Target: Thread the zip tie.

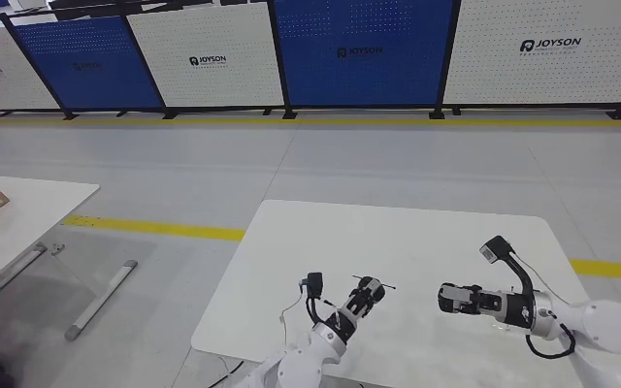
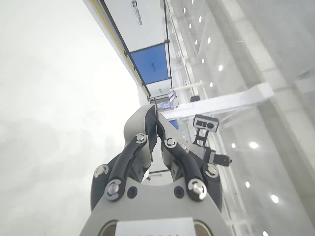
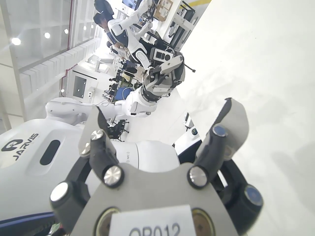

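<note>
Left gripper (image 1: 372, 289): lower centre of the top view, raised over the near edge of the table; its pads (image 2: 150, 124) are pinched together on the zip tie.
Right gripper (image 1: 442, 297): lower right of the top view, at about the same height; its fingers (image 3: 231, 114) are spread wide with nothing between them.
Zip tie (image 1: 388, 285): a thin black strap held near its middle by the left gripper, with both ends sticking out past the fingertips and clear of the table.
Long axis: nearly level across the top view, tilted slightly, with one end towards frame left and the other towards frame right.
Deciding relation: the strap's right-hand end points at the right gripper's spread fingers, with a gap between them. The gripper lies to frame right, roughly on the strap's own line.
Nearer arm: the left holds the strap; the right is the free one, near but not touching.
Likely need: the right gripper should close the gap along that axis and catch the free end.
Table (image 1: 408, 233): a white top beneath both arms.
</note>
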Robot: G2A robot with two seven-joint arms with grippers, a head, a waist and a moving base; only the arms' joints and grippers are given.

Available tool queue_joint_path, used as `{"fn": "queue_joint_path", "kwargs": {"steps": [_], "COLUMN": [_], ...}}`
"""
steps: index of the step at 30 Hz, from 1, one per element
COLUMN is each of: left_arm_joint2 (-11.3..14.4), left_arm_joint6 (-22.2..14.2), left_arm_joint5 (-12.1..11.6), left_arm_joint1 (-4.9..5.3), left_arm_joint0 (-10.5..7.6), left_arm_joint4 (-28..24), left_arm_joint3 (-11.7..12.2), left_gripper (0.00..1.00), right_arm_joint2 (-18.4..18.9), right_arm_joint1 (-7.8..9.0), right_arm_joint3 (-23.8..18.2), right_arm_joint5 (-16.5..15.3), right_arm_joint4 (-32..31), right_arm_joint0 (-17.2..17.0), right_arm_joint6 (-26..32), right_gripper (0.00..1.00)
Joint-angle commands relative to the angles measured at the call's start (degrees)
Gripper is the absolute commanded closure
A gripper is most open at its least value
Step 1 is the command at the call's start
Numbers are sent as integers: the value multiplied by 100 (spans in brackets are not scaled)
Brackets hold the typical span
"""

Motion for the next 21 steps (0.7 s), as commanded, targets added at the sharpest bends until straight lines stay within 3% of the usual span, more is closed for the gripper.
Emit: {"fn": "queue_joint_path", "kwargs": {"steps": [1, 2, 12, 16, 17, 19, 21], "left_arm_joint2": [-206, -317, -307, -504, -523, -632, -632], "left_arm_joint6": [-582, -683, -809, -844, -1030, -1262, -1262], "left_arm_joint5": [-124, -133, -127, -230, -256, -321, -321], "left_arm_joint1": [70, 93, 89, 75, 70, 74, 74], "left_arm_joint0": [-63, -60, -48, -114, -100, -87, -87], "left_arm_joint4": [598, 581, 438, -138, -473, -937, -937], "left_arm_joint3": [0, -13, 31, 286, 316, 255, 255], "left_gripper": [100, 100, 100, 100, 100, 100, 100], "right_arm_joint2": [0, 0, 0, 0, 0, 0, 0], "right_arm_joint1": [0, 0, 0, 0, 0, 0, 0], "right_arm_joint3": [0, 0, 0, 0, 0, 0, 0], "right_arm_joint5": [0, 0, 0, 0, 0, 0, 0], "right_arm_joint4": [0, 0, 0, 0, 0, 0, 0], "right_arm_joint0": [0, 0, 0, 0, 0, 0, 0], "right_arm_joint6": [0, 0, 0, 0, 0, 0, 0], "right_gripper": [0, 0, 0, 0, 0, 0, 0]}}
